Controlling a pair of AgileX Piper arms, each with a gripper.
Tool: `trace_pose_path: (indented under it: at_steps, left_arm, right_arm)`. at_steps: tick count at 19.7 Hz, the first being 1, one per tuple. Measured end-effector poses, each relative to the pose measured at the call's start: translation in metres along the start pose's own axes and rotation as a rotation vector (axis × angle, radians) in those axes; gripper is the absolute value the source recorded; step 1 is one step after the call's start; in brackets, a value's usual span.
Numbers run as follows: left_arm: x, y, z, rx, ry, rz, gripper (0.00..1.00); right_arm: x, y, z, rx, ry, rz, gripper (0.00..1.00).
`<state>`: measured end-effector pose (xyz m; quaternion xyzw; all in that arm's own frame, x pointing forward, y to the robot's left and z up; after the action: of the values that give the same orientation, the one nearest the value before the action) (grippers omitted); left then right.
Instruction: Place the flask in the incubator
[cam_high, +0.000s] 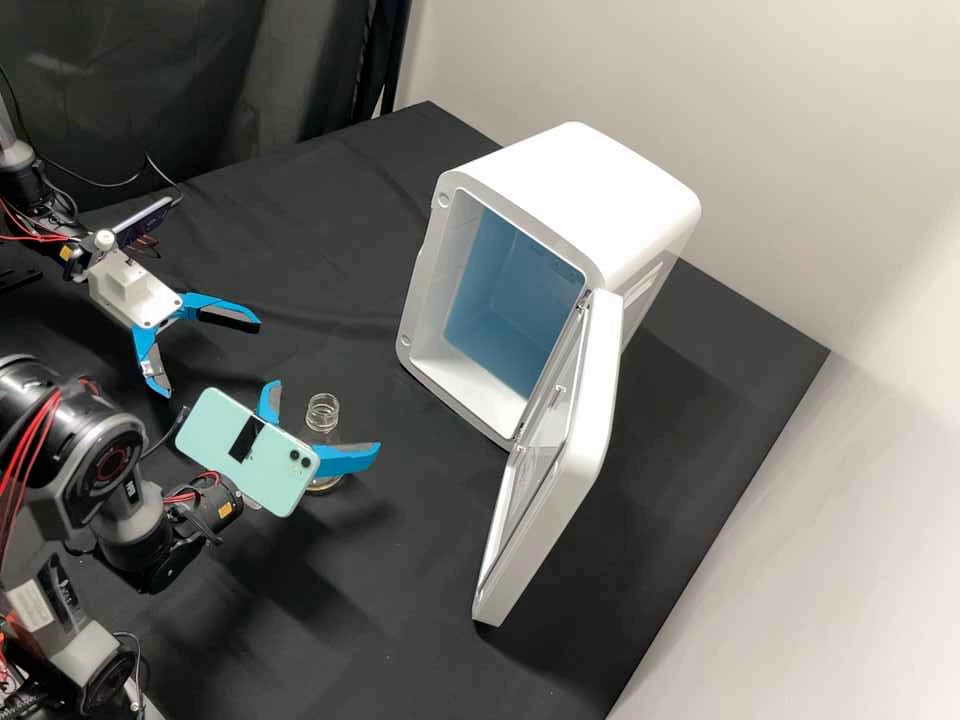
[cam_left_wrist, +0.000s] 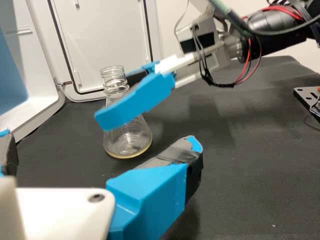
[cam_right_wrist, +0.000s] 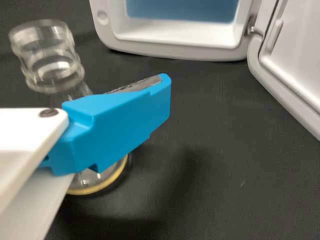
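Observation:
A clear empty conical flask (cam_high: 322, 412) stands upright on the black bench, left of the incubator. My right gripper (cam_high: 325, 425) is open and straddles it, one blue finger on each side, apart from the glass. In the right wrist view the flask (cam_right_wrist: 47, 55) sits just behind one of my fingers (cam_right_wrist: 120, 120). My left gripper (cam_high: 208, 357) hangs open and empty farther left and looks across at the flask (cam_left_wrist: 125, 135). The white incubator (cam_high: 560, 230) has a blue inside, and its door (cam_high: 560, 450) is swung wide open towards the bench front.
The open door (cam_left_wrist: 100, 40) stands to the right of the flask, hinged at the incubator's right side. A mint-green camera block (cam_high: 250, 450) rides on the right wrist. Cables and arm bases crowd the left edge. The bench (cam_high: 330, 260) ends at a white wall on the right.

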<state>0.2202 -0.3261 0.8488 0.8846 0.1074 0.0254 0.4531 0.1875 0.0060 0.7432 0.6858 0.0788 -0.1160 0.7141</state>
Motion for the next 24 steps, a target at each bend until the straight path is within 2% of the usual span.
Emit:
trace_pose_path:
  at_steps: [2, 6, 10, 13, 15, 17, 24]
  left_arm:
    - [0.000, 0.0000, 0.000, 0.000, 0.000, 0.000, 1.00]
    - [0.000, 0.0000, 0.000, -0.003, 0.000, 0.000, 1.00]
    - [0.000, 0.0000, 0.000, -0.003, 0.000, 0.000, 1.00]
    - [0.000, 0.0000, 0.000, -0.003, 0.000, 0.000, 1.00]
    - [0.000, 0.0000, 0.000, -0.003, 0.000, 0.000, 1.00]
    - [0.000, 0.0000, 0.000, -0.003, 0.000, 0.000, 1.00]
    - [0.001, -0.0005, 0.004, 0.003, -0.021, -0.004, 1.00]
  right_arm:
    - [0.002, -0.007, 0.004, -0.002, -0.034, -0.029, 1.00]
    - [0.005, -0.019, 0.011, -0.021, -0.081, -0.081, 1.00]
    - [0.007, -0.021, 0.017, -0.031, -0.119, -0.092, 1.00]
    - [0.015, -0.019, 0.022, -0.027, -0.143, -0.076, 1.00]
    - [0.021, -0.018, 0.021, -0.027, -0.141, -0.069, 1.00]
    - [0.028, -0.019, 0.021, -0.044, -0.138, -0.068, 1.00]
    - [0.047, -0.019, 0.019, -0.073, -0.122, -0.054, 1.00]
